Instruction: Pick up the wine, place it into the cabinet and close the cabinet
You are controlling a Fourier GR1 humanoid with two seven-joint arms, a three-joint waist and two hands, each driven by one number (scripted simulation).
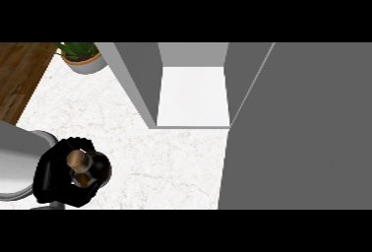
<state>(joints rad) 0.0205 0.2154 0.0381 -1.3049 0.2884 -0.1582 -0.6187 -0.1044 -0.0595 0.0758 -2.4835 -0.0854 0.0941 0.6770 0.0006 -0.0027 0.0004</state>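
Left hand [62, 172], lower left, fingers curled round one wine bottle [78, 162], brownish top showing inside the grip, above the marble surface [167, 162]. One cabinet [193, 93], door [305, 128] standing open at right, white shelf inside. One potted plant [81, 56], upper left corner.

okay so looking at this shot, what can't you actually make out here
- Wine bottle, head view: only its top shows; the left hand curls round the rest.
- Right hand: not in the head view at all.
- Cabinet: its open door fills the right side, hiding the counter behind it.
- Potted plant: cut off by the upper edge.
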